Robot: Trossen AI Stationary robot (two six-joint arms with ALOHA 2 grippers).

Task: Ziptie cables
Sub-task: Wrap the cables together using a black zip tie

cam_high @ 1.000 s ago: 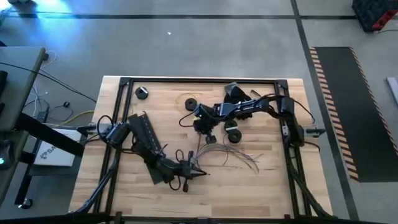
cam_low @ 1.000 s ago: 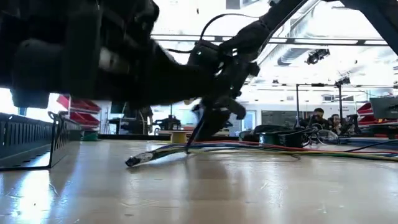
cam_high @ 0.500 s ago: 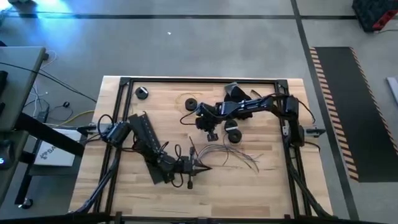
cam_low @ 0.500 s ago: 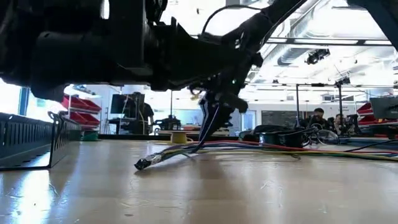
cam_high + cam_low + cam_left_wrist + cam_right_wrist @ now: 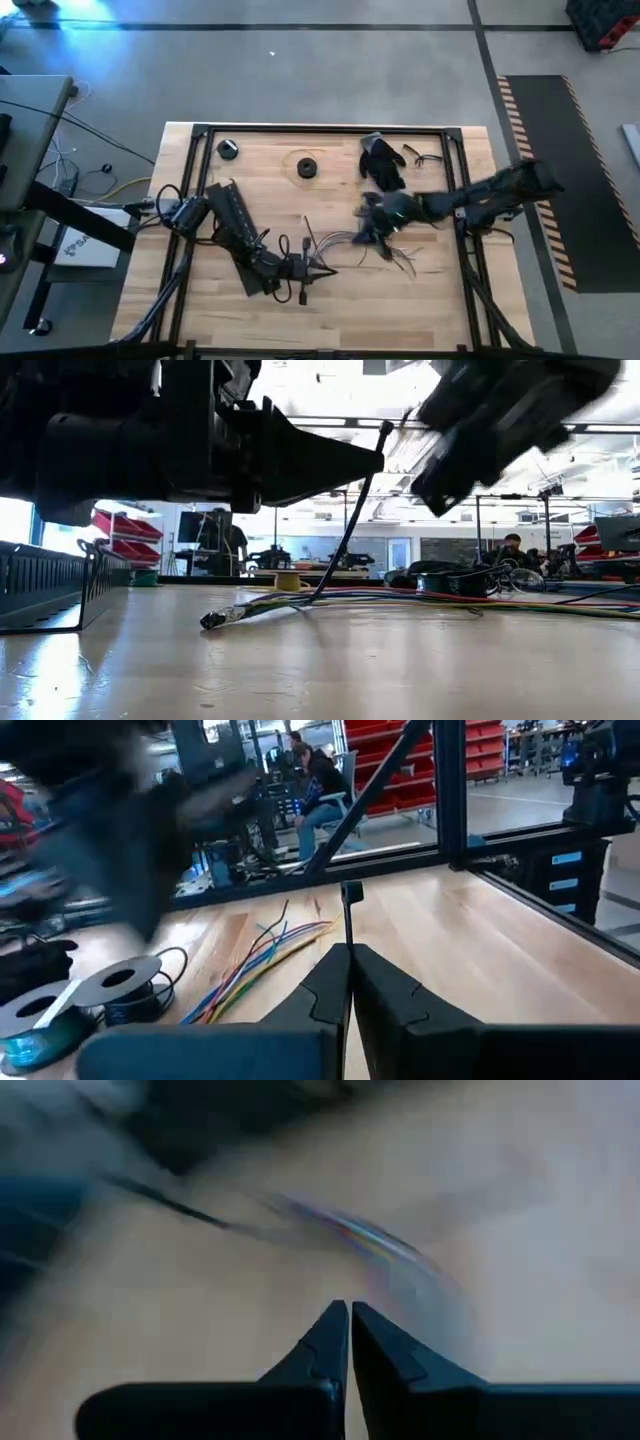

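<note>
The cables (image 5: 385,250) lie fanned out on the wooden table, mid-right, and also show as a coloured bundle (image 5: 290,600) (image 5: 262,952). A thin black zip tie (image 5: 350,525) rises from the bundle. My left gripper (image 5: 329,270) (image 5: 350,952) is at its upper part, reaching in from the left and shut on it. My right gripper (image 5: 368,232) (image 5: 349,1308) is shut and blurred. It hangs above the cables, high over the table (image 5: 480,430), with nothing between its fingers. My left gripper pinches the zip tie's upper stretch (image 5: 350,935) between its two fingertips, coming in about level from the table's left. The tie's small square end (image 5: 350,892) sticks out past the fingers. The tie slants down to the cable bundle on the table (image 5: 318,592).
A long black slotted duct (image 5: 232,232) lies slantwise under the left arm. Two round black spools (image 5: 305,167) (image 5: 228,149) sit near the far edge, with a dark glove-like object (image 5: 383,160) beside them. A black frame (image 5: 330,128) borders the table.
My right gripper was at the zip tie above the cables. It has come off it and swung fast toward the table's right and near side, rising, with its arm now stretched in from the right edge. The tie stays upright in my left gripper.
</note>
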